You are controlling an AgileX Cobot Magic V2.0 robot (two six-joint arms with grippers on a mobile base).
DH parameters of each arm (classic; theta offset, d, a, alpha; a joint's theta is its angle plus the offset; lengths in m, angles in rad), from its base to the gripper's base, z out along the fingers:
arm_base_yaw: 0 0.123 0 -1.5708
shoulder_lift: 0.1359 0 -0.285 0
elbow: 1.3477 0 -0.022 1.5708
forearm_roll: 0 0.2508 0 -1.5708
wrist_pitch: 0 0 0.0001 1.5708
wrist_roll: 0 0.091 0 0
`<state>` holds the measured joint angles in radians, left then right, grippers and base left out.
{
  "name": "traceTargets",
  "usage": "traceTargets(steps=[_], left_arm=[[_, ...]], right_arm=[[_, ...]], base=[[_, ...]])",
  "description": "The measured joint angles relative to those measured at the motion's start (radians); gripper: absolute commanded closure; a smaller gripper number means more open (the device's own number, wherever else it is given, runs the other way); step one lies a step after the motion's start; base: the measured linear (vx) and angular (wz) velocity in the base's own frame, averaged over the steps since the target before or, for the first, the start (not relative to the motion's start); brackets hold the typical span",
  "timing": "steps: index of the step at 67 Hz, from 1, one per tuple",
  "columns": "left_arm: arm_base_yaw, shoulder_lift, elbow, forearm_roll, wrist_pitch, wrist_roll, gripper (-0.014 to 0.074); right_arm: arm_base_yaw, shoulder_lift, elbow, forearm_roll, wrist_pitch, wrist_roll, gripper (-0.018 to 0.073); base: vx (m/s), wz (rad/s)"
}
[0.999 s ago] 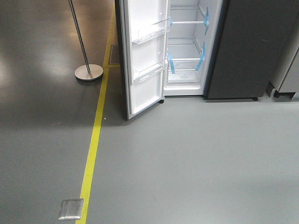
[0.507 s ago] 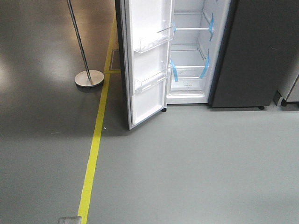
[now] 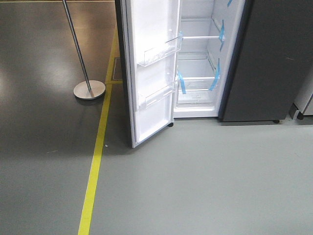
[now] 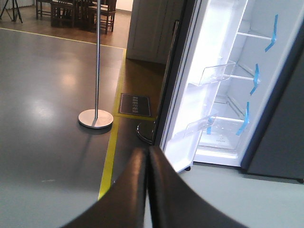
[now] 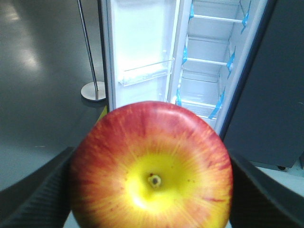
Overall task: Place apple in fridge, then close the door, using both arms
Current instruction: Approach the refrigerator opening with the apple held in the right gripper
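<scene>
Right gripper clamped on apple, held in front of fridge; left gripper pressed together, also facing fridge. Door swung wide open; chrome pole stands on door's side of fridge

One apple, one fridge, one door with two clear bins, an upper bin and a lower bin, two chrome poles, one yellow floor line.

A glossy grey floor carries a yellow line. A chrome pole on a round base stands left of it. Dark chairs stand far behind.
</scene>
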<state>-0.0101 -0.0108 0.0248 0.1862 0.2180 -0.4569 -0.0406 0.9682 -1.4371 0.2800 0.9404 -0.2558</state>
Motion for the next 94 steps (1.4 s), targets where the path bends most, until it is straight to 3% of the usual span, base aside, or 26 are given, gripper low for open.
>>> traceTargets(steps=[94], left_arm=[[0.000,0.000,0.000,0.000,0.000,0.000,0.0603]], right_arm=[[0.000,0.000,0.000,0.000,0.000,0.000,0.0356]], base=[[0.12,0.00]])
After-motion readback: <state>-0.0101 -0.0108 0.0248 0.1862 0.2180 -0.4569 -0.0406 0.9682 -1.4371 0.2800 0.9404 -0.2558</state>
